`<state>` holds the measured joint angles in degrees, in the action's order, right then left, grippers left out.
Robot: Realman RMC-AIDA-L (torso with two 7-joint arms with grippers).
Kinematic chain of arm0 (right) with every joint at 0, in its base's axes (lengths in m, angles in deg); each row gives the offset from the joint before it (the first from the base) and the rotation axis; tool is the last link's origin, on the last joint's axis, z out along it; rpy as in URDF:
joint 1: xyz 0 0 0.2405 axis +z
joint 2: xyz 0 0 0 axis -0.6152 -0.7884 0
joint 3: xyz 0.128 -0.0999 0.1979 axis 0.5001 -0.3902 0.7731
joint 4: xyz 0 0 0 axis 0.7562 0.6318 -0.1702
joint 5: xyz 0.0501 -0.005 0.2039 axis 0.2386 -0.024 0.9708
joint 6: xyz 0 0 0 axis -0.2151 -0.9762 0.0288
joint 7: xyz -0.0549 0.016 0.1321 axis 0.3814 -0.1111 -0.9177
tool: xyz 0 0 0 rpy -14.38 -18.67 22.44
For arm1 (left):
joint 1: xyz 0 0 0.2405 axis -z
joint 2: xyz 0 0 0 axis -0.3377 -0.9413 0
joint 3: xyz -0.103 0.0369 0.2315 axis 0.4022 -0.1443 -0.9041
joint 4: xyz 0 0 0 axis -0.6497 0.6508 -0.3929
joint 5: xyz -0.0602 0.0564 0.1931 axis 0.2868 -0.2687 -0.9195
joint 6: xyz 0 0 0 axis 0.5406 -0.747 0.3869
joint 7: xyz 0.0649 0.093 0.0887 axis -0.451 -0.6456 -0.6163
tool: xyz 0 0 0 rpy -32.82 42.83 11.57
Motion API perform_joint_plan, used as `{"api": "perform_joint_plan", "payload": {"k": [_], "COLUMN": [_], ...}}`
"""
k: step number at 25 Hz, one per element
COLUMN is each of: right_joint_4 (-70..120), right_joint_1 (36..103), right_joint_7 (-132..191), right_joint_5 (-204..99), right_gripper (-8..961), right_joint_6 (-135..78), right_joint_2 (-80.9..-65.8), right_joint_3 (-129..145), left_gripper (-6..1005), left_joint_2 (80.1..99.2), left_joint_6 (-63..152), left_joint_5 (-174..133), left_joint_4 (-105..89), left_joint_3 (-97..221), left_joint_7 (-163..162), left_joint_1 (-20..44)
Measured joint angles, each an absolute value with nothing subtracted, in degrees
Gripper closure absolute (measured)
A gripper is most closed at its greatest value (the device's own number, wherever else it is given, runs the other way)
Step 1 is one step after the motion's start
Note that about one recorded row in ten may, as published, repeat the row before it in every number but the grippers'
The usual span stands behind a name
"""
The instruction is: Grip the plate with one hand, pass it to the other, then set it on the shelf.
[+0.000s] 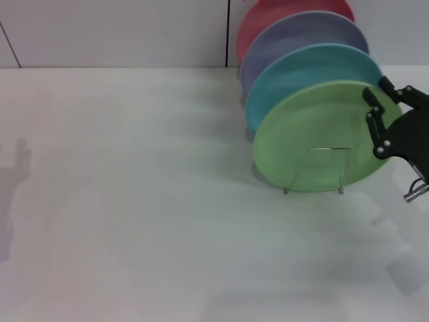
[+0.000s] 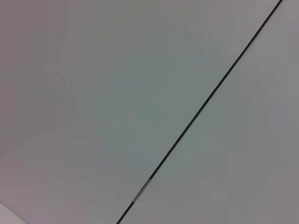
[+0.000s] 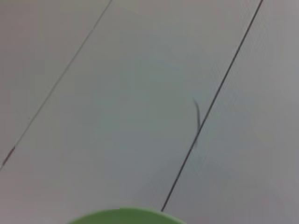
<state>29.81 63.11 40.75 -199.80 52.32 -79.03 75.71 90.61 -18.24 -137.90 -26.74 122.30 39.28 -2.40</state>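
The light green plate (image 1: 315,134) stands upright at the front of the silver wire rack (image 1: 326,170), at the right of the head view. My right gripper (image 1: 376,88) is at the plate's upper right rim, one finger in front of the rim and one behind it, closed on it. The plate's green rim also shows in the right wrist view (image 3: 124,217). My left gripper is out of view; the left wrist view shows only a pale surface with a dark seam.
Behind the green plate stand a turquoise plate (image 1: 301,67), a lavender plate (image 1: 295,33) and a red plate (image 1: 268,17), all upright in a row. The white table (image 1: 134,201) stretches left and forward of the rack.
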Motion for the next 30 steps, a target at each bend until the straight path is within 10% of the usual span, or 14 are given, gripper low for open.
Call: {"api": "perform_joint_plan", "payload": {"k": [14,30], "right_joint_4": [30.9,25.7], "right_joint_1": [62.8,58.7], "right_joint_7": [34.1,-4.4], "right_joint_5": [-199.5,-172.0], "right_gripper": [614,605], "right_joint_6": [56.8,66.6], "right_joint_2": [-78.91,-73.91], "right_joint_3": [73.4,77.4], "left_gripper": [430,429], "left_joint_2": [90.23,90.25], "left_joint_6": [-18.3,-23.2], "left_joint_5": [-137.9,-137.9], "left_joint_4": [-26.7,-25.2], "left_joint_3": [122.5,122.8], "left_joint_7": [39.8,36.9], "left_joint_1": [-2.3,-3.2]}}
